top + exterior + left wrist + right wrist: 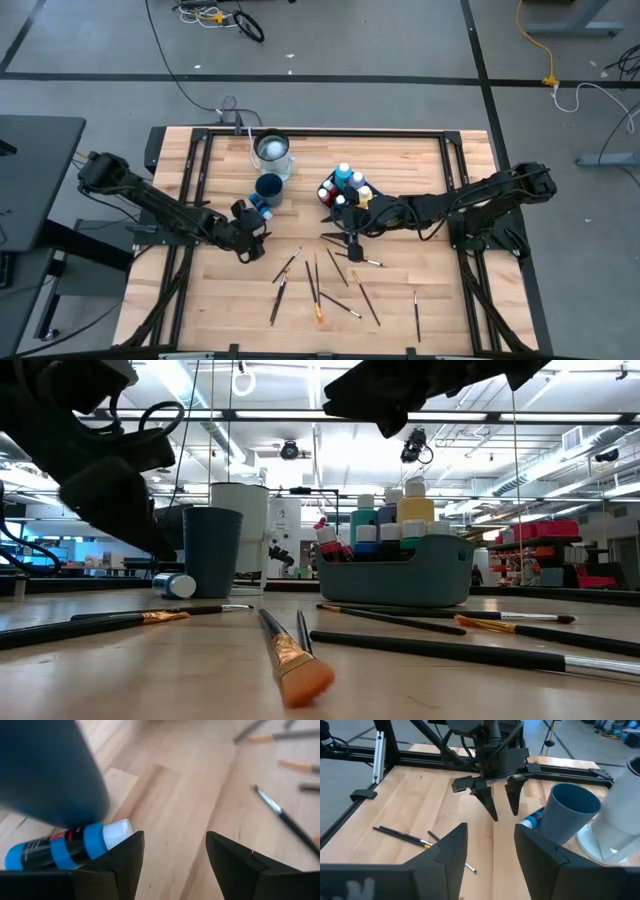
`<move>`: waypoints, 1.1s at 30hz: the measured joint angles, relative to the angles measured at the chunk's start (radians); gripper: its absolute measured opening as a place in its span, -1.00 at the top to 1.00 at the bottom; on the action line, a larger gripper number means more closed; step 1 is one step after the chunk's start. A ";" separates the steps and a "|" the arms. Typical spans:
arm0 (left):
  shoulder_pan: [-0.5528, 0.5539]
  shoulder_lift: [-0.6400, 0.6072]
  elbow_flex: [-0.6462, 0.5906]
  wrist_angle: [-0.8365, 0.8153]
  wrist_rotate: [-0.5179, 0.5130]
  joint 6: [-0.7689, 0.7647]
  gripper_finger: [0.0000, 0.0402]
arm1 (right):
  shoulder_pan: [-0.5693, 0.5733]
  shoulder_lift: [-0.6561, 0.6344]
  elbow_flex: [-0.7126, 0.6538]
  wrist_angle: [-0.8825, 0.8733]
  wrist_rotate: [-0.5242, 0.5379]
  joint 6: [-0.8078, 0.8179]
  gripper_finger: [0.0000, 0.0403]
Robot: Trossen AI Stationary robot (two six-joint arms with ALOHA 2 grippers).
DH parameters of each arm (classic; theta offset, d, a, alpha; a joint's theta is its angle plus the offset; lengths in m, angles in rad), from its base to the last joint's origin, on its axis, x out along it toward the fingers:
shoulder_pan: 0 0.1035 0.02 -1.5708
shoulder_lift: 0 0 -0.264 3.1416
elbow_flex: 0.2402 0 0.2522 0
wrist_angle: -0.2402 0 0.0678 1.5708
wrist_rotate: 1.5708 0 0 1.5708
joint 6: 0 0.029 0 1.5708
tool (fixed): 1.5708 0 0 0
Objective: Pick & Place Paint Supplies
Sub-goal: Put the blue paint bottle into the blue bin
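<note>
Nearest the low camera: a brush with an orange-bristled flat tip [290, 660] flat on the wooden table [420, 170], more dark-handled brushes [330, 285] spread all around it.

Landmark for the rest: the dark blue cup [268, 188], upright near the middle of the table.

- Blue paint bottle with a pale cap [55, 851]: on its side, touching the foot of the dark blue cup, cap toward the brushes.
- Left gripper [252, 237]: low over the table, just beside the lying bottle, on the cup's brush side. 2 fingers [120, 865] partly apart. Holding nothing. Pale cap just next to 1 finger; touching or not, cannot tell.
- White container [272, 152]: right behind the dark blue cup, toward the far edge of the table.
- Teal tray [400, 575]: on the other side of the dark blue cup from the left arm, near it. Packed with upright paint bottles [345, 185], teal, yellow, red, purple and blue, pale caps on top.
- Right gripper [352, 243]: in front of the tray, up off the table, above the scattered brushes. Fingers [447, 855] partly apart, nothing between them.
- Scattered brushes: all in front of the cup, between the 2 arms and out toward the near edge of the table.
</note>
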 joint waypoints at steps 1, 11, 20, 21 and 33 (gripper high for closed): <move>0.000 0.000 0.000 0.000 0.006 0.039 -0.11 | 0.000 0.000 0.000 0.000 0.000 0.000 0.17; 0.032 0.003 0.000 0.011 -0.021 0.389 -0.10 | 0.000 0.000 0.000 0.000 0.001 -0.002 0.17; 0.141 0.066 0.000 0.023 0.053 0.748 -0.10 | 0.000 0.000 0.000 0.001 0.001 -0.012 0.17; 0.156 0.075 0.000 0.025 0.052 0.773 -0.10 | 0.000 0.000 0.000 0.001 0.002 -0.018 0.17; 0.359 0.100 0.000 0.017 0.344 0.762 -0.10 | -0.001 0.000 0.000 0.003 0.002 -0.029 0.17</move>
